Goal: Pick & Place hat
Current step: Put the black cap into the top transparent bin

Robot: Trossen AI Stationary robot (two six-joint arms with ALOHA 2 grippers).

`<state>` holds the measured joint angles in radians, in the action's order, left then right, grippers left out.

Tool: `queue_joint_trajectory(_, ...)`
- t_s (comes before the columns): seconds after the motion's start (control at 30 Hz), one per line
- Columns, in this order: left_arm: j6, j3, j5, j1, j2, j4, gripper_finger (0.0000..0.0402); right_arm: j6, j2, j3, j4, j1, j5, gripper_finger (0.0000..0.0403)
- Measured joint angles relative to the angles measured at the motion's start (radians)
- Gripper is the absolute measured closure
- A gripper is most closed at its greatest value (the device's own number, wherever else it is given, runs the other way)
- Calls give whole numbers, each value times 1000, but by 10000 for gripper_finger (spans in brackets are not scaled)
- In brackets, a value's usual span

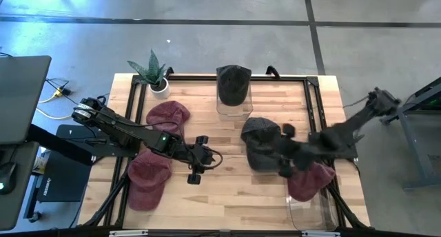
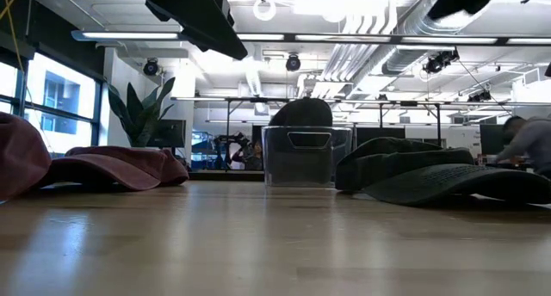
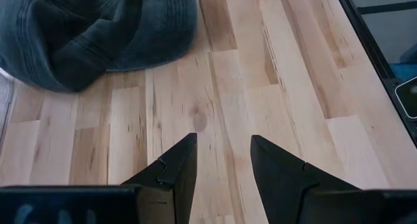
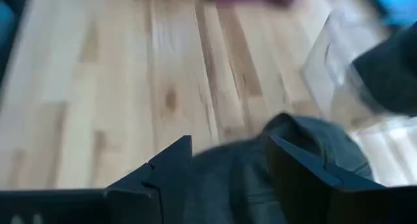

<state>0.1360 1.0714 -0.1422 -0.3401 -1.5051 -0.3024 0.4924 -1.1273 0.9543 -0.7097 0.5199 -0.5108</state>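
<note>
A dark grey hat (image 1: 260,142) lies on the wooden table right of centre, also seen in the left wrist view (image 3: 91,28) and the low view (image 2: 422,171). My right gripper (image 1: 279,153) is opening and moving fast, well above the table, at this hat's right edge; the view is blurred. My left gripper (image 1: 205,158) is open over bare wood at the table's centre (image 3: 223,142), pointing toward the grey hat. In the low view both arms stay high, and no fingers reach the table.
Two maroon hats (image 1: 167,116) (image 1: 147,178) lie on the left side. Another dark hat (image 1: 233,84) sits on a clear container (image 2: 297,154) at the far edge. A third maroon hat (image 1: 311,180) rests in a clear bin (image 1: 303,209) near right. A potted plant (image 1: 155,71) stands far left.
</note>
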Motion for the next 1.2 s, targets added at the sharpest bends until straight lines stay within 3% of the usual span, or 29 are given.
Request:
queue_joint_trajectory(0.13, 0, 0, 0, 0, 0, -17, 263, -128, -82, 0, -8, -240, 200, 181)
queue_joint_trajectory(0.27, 4, 0, 0, 0, 0, -44, 263, -298, -158, 0, -66, -410, 256, 144)
queue_joint_trajectory(0.4, 27, 0, -1, 0, 0, -79, 263, -459, -228, 0, -132, -495, 246, 128)
queue_joint_trajectory(0.67, 34, 0, -1, 0, 0, -82, 263, -585, -382, -22, -120, -529, 170, 140)
queue_joint_trajectory(0.83, 34, 0, -1, 0, 0, -82, 263, -598, -433, -65, -57, -541, 191, 188)
queue_joint_trajectory(1.07, 35, 0, -1, 0, 0, -83, 263, -598, -423, -84, -26, -554, 286, 369)
queue_joint_trajectory(1.13, 34, 0, -1, 0, 0, -84, 263, -591, -398, -71, -50, -552, 333, 384)
queue_joint_trajectory(1.2, 35, 0, -2, 0, 13, -104, 263, -531, -366, -29, -85, -546, 380, 368)
